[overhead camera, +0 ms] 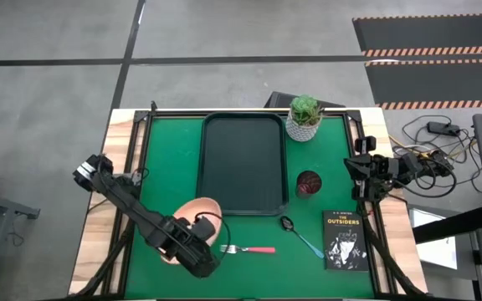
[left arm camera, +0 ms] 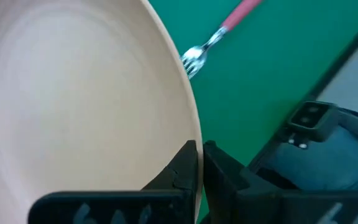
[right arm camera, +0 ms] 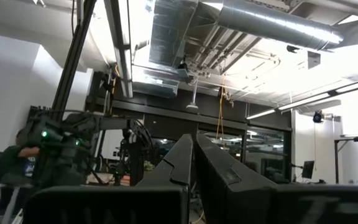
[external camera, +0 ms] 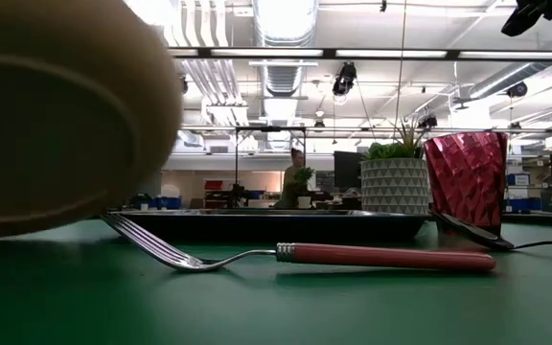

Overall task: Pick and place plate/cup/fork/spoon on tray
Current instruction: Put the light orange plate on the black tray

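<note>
The salmon-pink plate (overhead camera: 192, 219) is at the near left of the green mat, tilted, and my left gripper (overhead camera: 197, 249) is shut on it; its underside fills the left of the low view (external camera: 56, 115). The pink-handled fork (overhead camera: 248, 249) lies on the mat just right of the plate. The blue-handled spoon (overhead camera: 299, 236) lies further right. The dark red cup (overhead camera: 308, 182) stands beside the dark tray (overhead camera: 243, 163), which sits at the middle far side. My right gripper (overhead camera: 365, 177) waits shut at the table's right edge. My left gripper pinches the plate's rim (left arm camera: 197, 134) between its two fingers (left arm camera: 182, 171), one on the plate's upper face and one on its underside. The fingers come from the table's left side. The plate is tilted, its held near edge raised and its underside facing the near edge; whether its far edge rests on the mat I cannot tell.
A white pot with a green plant (overhead camera: 305, 117) stands at the tray's far right corner. A black book (overhead camera: 344, 240) lies at the near right. A black frame edges the mat. A person shows far off in the room (external camera: 297, 177).
</note>
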Controlling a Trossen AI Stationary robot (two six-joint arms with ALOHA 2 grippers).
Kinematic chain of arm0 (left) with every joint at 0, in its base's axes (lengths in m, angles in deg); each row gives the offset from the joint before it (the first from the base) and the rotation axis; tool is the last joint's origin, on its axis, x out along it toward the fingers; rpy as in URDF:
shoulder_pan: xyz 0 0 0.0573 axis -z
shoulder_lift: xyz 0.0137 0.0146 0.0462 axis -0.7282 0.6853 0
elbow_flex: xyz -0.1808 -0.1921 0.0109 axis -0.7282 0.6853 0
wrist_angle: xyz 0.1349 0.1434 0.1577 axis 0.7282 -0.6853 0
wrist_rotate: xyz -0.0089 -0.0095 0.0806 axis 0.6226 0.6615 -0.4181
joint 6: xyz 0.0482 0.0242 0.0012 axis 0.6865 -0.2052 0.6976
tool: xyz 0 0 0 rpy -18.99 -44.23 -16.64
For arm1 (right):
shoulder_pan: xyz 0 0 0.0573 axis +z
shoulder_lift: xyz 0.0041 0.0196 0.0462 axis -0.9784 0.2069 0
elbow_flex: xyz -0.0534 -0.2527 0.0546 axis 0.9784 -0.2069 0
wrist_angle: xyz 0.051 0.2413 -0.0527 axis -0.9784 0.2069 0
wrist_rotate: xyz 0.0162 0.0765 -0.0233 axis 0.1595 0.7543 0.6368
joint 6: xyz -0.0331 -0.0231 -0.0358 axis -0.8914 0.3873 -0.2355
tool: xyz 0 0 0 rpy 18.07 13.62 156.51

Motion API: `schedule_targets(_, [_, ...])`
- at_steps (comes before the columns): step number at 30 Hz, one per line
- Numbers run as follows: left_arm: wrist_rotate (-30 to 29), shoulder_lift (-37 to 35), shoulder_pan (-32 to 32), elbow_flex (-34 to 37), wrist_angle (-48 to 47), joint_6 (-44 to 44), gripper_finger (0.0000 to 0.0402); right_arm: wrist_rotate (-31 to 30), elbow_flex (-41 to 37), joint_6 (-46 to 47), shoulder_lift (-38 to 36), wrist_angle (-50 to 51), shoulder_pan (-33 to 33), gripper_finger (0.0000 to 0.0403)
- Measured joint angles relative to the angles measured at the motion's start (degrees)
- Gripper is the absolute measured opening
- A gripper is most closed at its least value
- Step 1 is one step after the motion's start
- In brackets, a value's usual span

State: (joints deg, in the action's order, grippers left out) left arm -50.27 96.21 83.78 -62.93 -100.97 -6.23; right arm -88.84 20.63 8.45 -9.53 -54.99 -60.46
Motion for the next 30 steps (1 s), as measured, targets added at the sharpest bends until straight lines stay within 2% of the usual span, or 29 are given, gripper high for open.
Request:
schedule_targets(6, [-3.3, 0.0, -1.2, -3.7, 0.0, 9.0, 0.0001, 0.0, 0.0, 1.5, 0.0, 0.1, 0.0, 0.0009])
schedule_targets(9, [-7.1, 0.0, -2.3, -4.3, 0.0, 14.7, 0.0001, 0.0, 0.0, 2.0, 0.0, 0.1, 0.0, 0.0009])
schedule_targets(13, [-12.2, 0.0, -6.1, -3.6, 0.2, 26.5, 0.0000, 0.0, 0.0, 2.5, 0.0, 0.1, 0.0, 0.0009])
schedule_targets(16, [-13.9, 0.9, -10.3, -2.6, 1.0, 36.5, 0.0000, 0.0, 0.0, 2.5, 0.0, 0.1, 0.0, 0.0009])
schedule_targets(24, [-13.5, 7.0, -22.6, -1.6, 7.6, 59.1, 0.0000, 0.0, 0.0, 2.6, 0.1, 0.8, 0.0, 0.0009])
schedule_targets(27, [-10.9, 9.5, -25.5, -1.6, 10.4, 63.6, 0.0000, 0.0, -0.1, 2.6, 0.2, 2.1, 0.0, 0.0009])
schedule_targets(30, [-8.7, 11.8, -27.0, -1.6, 10.7, 64.0, 0.0000, 0.0, -0.1, 2.6, 0.2, 2.7, 0.0, 0.0009])
